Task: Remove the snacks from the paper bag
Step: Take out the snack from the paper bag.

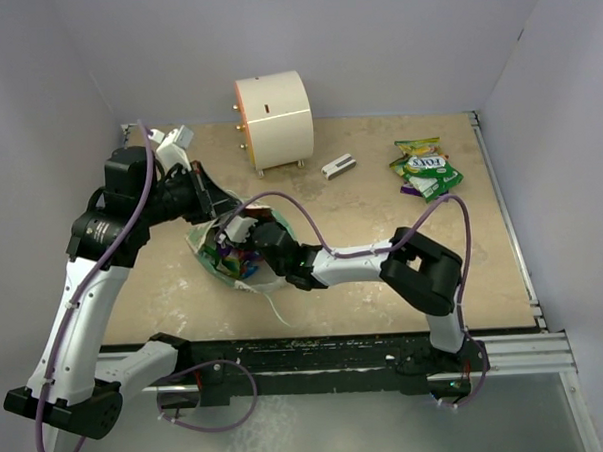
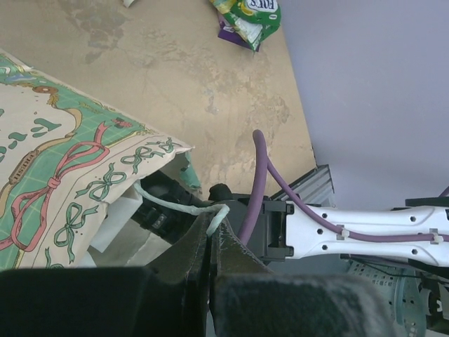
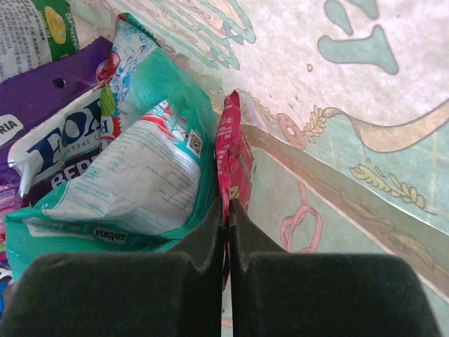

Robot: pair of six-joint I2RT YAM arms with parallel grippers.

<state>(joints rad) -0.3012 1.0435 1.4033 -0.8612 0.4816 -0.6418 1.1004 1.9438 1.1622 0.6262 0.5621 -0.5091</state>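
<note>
The mint-green patterned paper bag (image 1: 215, 258) lies on its side left of the table's middle, mouth toward the right arm. My left gripper (image 2: 212, 226) is shut on its thin white loop handle (image 2: 172, 204), just above the bag (image 2: 70, 161). My right gripper (image 3: 228, 208) is inside the bag, shut on the edge of a red snack packet (image 3: 233, 151). Beside that packet lie a teal packet (image 3: 151, 175) and a purple one (image 3: 42, 105), against the bag's patterned wall (image 3: 337, 119). Several green and purple snacks (image 1: 426, 168) lie on the table at the far right.
A white cylinder with an orange rim (image 1: 275, 119) stands at the back centre. A small grey-white block (image 1: 338, 166) lies to its right. Grey walls close the table on three sides. A metal rail (image 1: 517, 352) runs along the near edge.
</note>
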